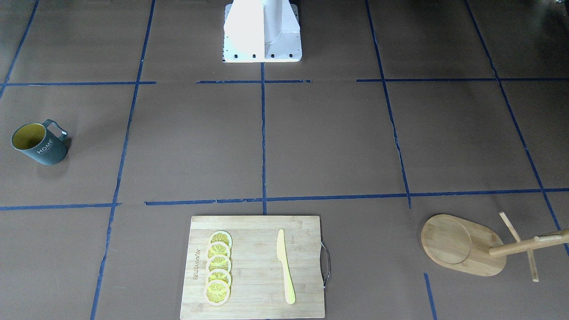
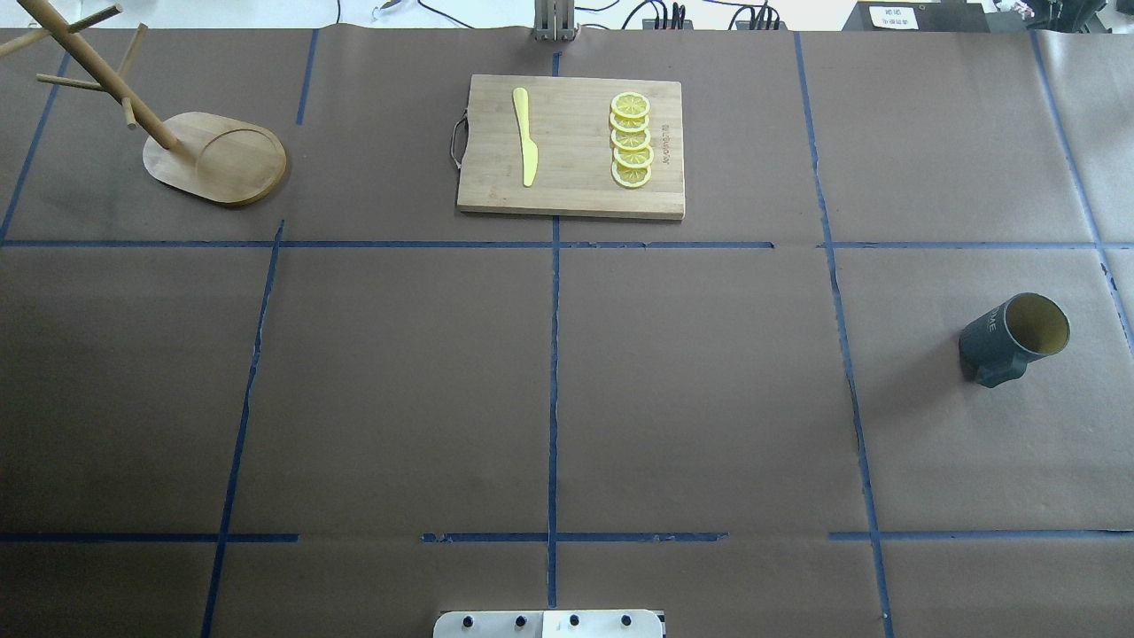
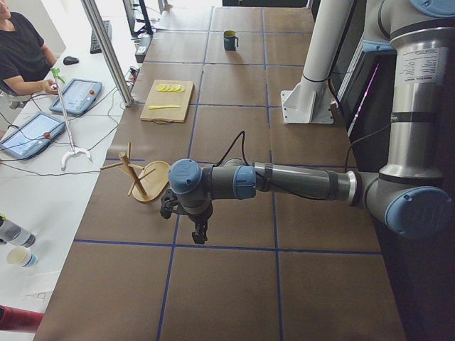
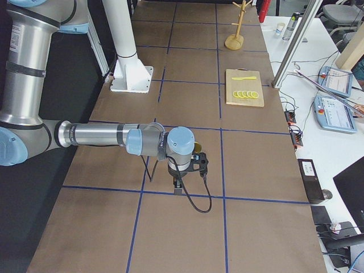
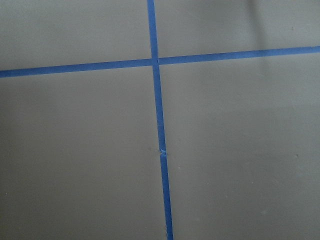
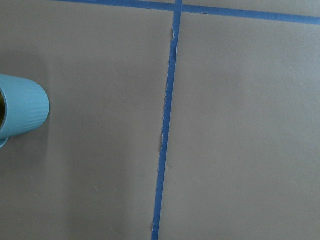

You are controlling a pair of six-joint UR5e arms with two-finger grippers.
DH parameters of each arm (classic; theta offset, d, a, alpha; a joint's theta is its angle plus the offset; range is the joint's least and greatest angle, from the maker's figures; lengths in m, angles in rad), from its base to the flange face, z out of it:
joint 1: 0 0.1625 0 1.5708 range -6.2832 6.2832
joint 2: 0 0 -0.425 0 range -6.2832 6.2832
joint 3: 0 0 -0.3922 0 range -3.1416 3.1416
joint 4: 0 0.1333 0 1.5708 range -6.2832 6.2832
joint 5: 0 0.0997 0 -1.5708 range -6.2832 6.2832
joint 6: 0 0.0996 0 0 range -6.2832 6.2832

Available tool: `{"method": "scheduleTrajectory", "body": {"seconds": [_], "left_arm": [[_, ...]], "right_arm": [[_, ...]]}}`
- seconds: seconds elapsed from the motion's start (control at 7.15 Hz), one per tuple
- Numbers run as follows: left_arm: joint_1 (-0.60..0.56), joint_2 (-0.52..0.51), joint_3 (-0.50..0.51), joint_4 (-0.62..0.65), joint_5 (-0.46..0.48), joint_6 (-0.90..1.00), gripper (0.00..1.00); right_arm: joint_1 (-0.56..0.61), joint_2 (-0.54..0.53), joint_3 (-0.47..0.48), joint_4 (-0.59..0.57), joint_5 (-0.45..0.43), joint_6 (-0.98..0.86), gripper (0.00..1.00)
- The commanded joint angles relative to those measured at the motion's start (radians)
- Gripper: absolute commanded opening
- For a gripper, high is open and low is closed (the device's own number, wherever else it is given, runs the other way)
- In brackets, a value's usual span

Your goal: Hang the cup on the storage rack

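Observation:
The dark cup [image 1: 40,144] with a yellow inside and "HOME" lettering stands alone near the table's right end [image 2: 1014,337]. Its ribbed side shows at the left edge of the right wrist view [image 6: 22,112]. At the opposite end, on the far side, stands the bamboo storage rack [image 2: 217,159], with an oval base, a post and thin pegs [image 1: 462,244]. My left gripper [image 3: 199,236] hangs over the table near the rack. My right gripper [image 4: 177,185] hangs close beside the cup. Both show only in the side views, so I cannot tell whether they are open or shut.
A bamboo cutting board [image 2: 571,190] with several lemon slices [image 2: 631,140] and a yellow knife [image 2: 525,137] lies at the far middle. The robot's white base [image 1: 262,31] is at the near middle. A person [image 3: 21,50] sits at a side desk with tablets.

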State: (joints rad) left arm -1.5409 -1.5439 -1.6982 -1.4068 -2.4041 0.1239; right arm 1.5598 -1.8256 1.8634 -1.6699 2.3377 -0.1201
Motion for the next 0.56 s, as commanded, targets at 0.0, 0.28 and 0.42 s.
{"method": "scheduleTrajectory", "body": {"seconds": [0.0, 0.28, 0.42], "left_arm": [[0.001, 0.033, -0.011, -0.050, 0.031, 0.032, 1.00], [0.001, 0.036, -0.009, -0.054, 0.029, 0.033, 1.00], [0.001, 0.036, -0.009, -0.055, 0.031, 0.033, 1.00]], "right_arm": [[0.002, -0.008, 0.006, 0.002, -0.008, 0.014, 1.00], [0.002, 0.002, 0.008, 0.002, -0.005, 0.014, 1.00], [0.002, 0.002, 0.008, 0.002, -0.006, 0.014, 1.00]]}}
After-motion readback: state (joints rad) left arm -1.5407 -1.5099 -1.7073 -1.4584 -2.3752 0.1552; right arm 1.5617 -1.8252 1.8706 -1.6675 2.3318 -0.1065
